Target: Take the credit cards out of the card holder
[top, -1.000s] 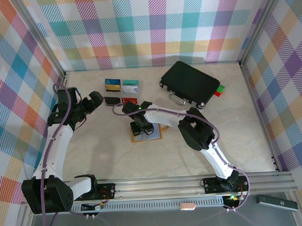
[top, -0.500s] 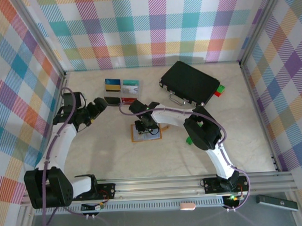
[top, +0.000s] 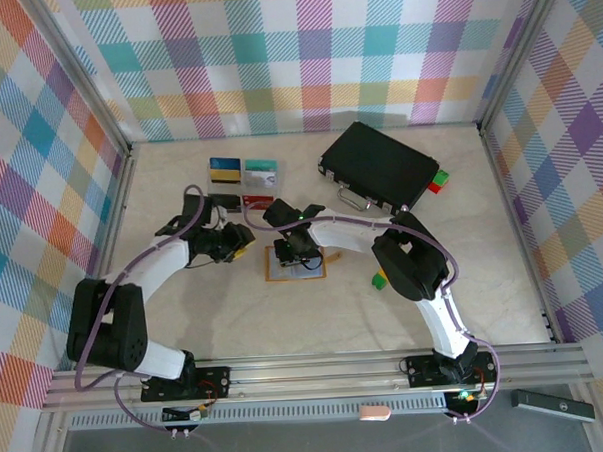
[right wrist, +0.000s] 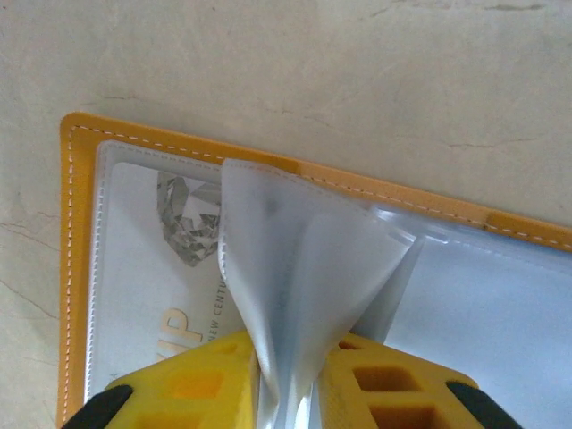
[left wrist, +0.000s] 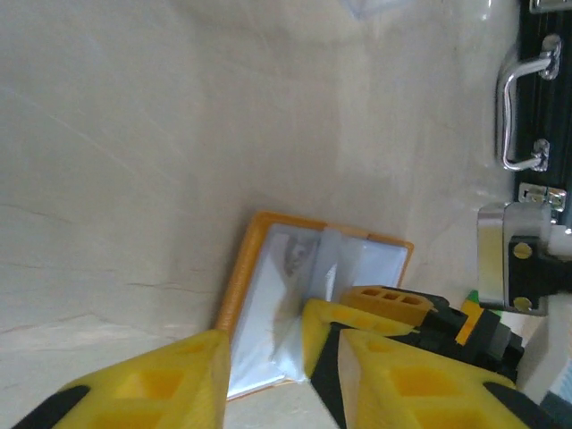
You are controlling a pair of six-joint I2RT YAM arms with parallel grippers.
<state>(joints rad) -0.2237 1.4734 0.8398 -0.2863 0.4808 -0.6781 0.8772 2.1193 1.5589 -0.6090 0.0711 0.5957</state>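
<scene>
plastic leaves hide much of the open card holder (right wrist: 75, 268), which lies flat right under the right gripper (right wrist: 286, 380). that gripper is clamped on the card holder by one clear leaf, pinched up into a peak. a grey-white card (right wrist: 152, 259) sits in the pocket ahead and left of it, its lettering cut off by a yellow finger (right wrist: 179, 393). the left gripper (left wrist: 266, 362) hovers off to the left of the holder, jaws a little apart; they do not touch it. four loose credit cards (top: 261, 171) lie beyond both grippers, the dark one hard to make out.
</scene>
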